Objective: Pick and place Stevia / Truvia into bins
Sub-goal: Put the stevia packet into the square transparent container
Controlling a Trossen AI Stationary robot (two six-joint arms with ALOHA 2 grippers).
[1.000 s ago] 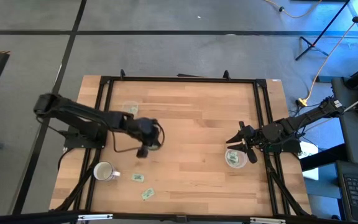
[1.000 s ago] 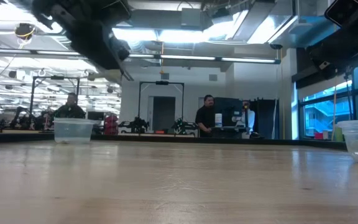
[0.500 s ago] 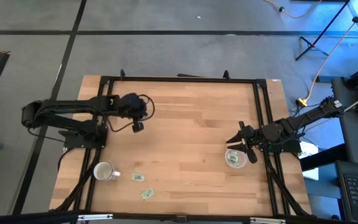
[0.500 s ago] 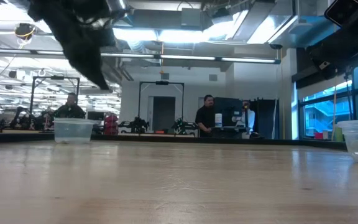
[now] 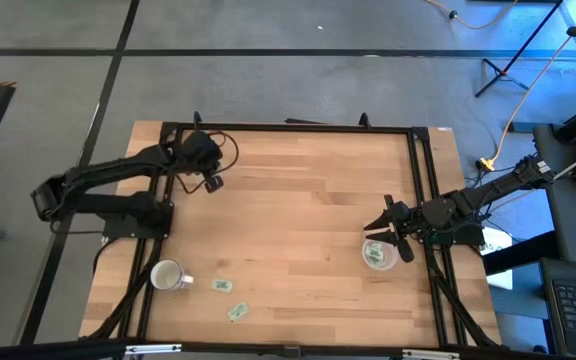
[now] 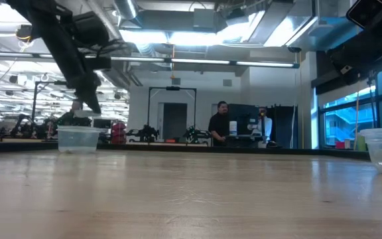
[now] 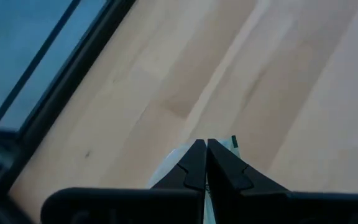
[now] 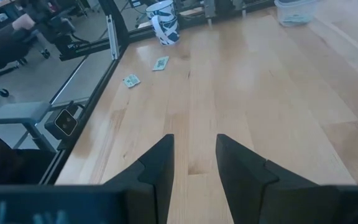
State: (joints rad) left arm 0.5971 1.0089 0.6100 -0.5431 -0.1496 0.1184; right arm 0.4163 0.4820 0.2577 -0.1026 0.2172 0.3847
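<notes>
My left gripper (image 5: pixel 212 183) hangs shut on a pale green and white Stevia sachet (image 7: pixel 233 142) above the far-left clear bin (image 6: pixel 78 138), which it hides in the high view. In the low view its fingers (image 6: pixel 93 105) slant down just over that bin. My right gripper (image 5: pixel 383 226) waits open by the right clear bin (image 5: pixel 375 254), which holds sachets and stands at the table's right edge. Two more sachets (image 5: pixel 222 286) (image 5: pixel 237 311) lie flat near the front-left, beside the white mug (image 5: pixel 168 275). My left gripper pinches the sachet between its two shut fingers. A green corner (image 7: pixel 233 142) shows on one side of the fingertips and a pale edge (image 7: pixel 171 163) on the other. The fingers come from above, slanting down. The sachet is lifted clear of the table.
A black frame rail (image 5: pixel 168 160) runs along the table's left side close to the left gripper. The right wrist view shows the mug (image 8: pixel 163 22), two sachets (image 8: pixel 161 63) (image 8: pixel 130 80) and the far bin (image 8: pixel 297 11). People stand in the room beyond the table (image 6: pixel 219 123).
My left gripper has travelled from the table's middle-left toward the far edge, staying shut, and now hangs over the far-left bin. In the low view it has receded and come lower toward that bin. The right arm has kept still.
</notes>
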